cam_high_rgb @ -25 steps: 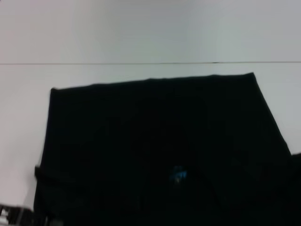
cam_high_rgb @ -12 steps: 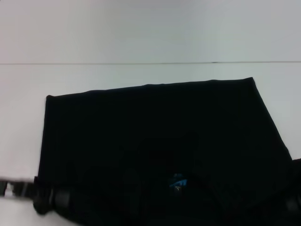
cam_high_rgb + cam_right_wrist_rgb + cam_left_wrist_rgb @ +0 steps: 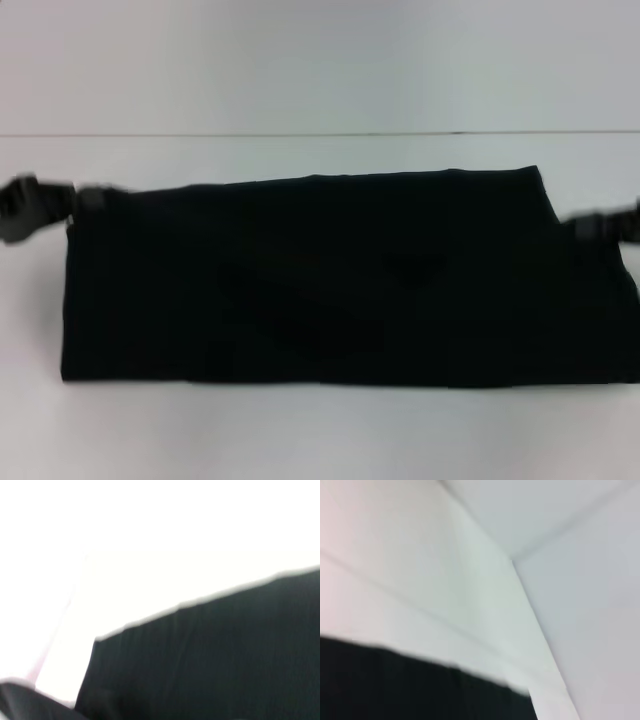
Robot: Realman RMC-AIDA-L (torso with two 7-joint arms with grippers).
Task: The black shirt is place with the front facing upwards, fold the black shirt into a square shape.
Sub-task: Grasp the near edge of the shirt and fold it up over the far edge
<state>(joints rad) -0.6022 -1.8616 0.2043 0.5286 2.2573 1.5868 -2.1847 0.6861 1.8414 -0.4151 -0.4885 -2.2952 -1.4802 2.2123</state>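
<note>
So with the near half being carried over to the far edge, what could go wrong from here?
The left hand is by the far left corner of the black shirt and the right hand is still short of the far right one, so letting go unevenly could skew the fold. The far edge already slopes from one side to the other, so the layers may not line up. Faint creases near the middle could get folded in.

So the shirt (image 3: 340, 285) is plain black soft cloth, folded over into a wide flat band across the middle of the head frame. Top edge tilts a bit, bottom edge runs straight, no print or label showing.
</note>
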